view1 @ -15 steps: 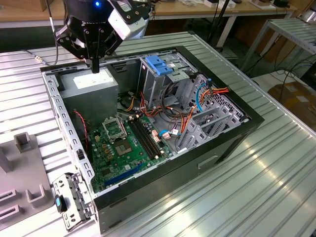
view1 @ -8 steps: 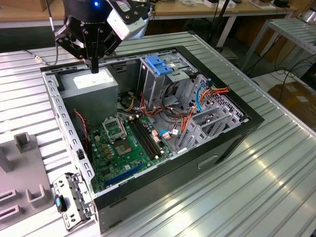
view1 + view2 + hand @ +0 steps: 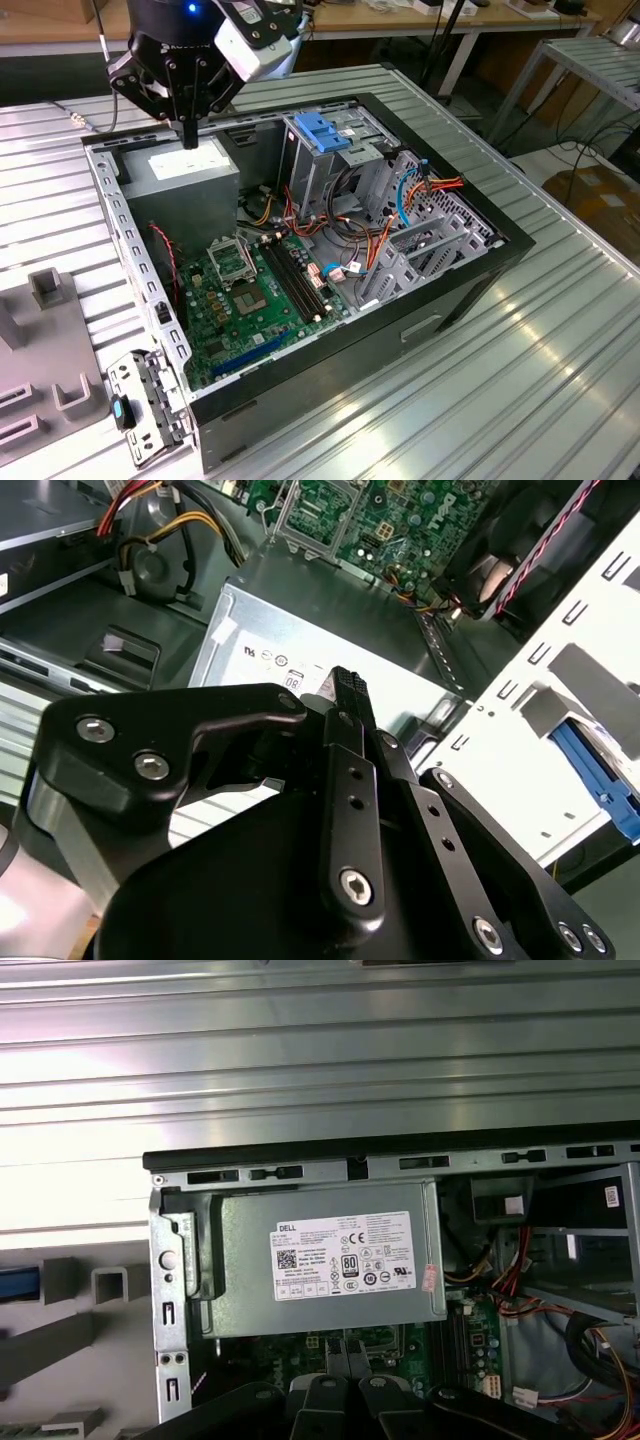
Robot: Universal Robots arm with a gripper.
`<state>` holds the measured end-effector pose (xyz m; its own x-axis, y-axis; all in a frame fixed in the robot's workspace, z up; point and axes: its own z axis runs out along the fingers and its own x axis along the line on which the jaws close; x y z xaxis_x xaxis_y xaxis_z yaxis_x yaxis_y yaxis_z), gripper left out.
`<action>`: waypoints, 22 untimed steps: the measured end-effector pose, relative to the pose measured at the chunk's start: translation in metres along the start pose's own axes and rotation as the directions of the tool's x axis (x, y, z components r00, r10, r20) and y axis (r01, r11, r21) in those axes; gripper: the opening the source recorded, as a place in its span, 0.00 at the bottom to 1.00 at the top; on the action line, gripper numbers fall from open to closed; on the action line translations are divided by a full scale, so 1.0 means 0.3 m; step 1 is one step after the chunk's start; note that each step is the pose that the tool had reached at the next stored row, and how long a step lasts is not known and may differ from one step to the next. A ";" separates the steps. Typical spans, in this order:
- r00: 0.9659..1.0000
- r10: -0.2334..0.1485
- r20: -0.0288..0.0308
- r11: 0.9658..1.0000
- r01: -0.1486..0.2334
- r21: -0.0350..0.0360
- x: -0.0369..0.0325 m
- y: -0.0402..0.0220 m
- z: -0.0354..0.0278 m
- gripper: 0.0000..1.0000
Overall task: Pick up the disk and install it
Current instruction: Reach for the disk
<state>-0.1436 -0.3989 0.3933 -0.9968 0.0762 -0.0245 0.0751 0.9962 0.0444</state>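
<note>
The tool (image 3: 190, 135), clenched on nothing, hangs over the power-supply box (image 3: 185, 175); the disk (image 3: 598, 778), just a blue-railed edge, lies beyond the case's flanged side wall (image 3: 130, 250), out on the worktop (image 3: 520, 400), well apart

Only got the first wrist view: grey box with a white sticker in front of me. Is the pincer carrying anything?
Observer: No. In the exterior view the pincer is shut and empty, just above the power-supply box.
Operator: Where's the drive cage?
Observer: The metal cage with the blue handle stands inside the case, to the exterior view's right of that box.
Operator: Anything outside the case?
Observer: A perforated metal bracket with a blue clip sits at the case's corner, at the exterior view's left.
</note>
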 end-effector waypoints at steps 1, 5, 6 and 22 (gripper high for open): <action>1.000 0.000 0.000 1.000 0.000 0.000 0.001 0.000 0.000 0.11; 1.000 0.000 0.000 1.000 0.000 0.000 0.005 0.000 0.000 0.11; 1.000 0.000 0.000 1.000 0.000 0.000 0.006 0.000 0.000 0.11; 1.000 0.000 0.000 1.000 0.000 0.000 0.023 -0.002 -0.001 0.11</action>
<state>-0.1504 -0.3989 0.3933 -0.9968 0.0762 -0.0244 0.0751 0.9962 0.0443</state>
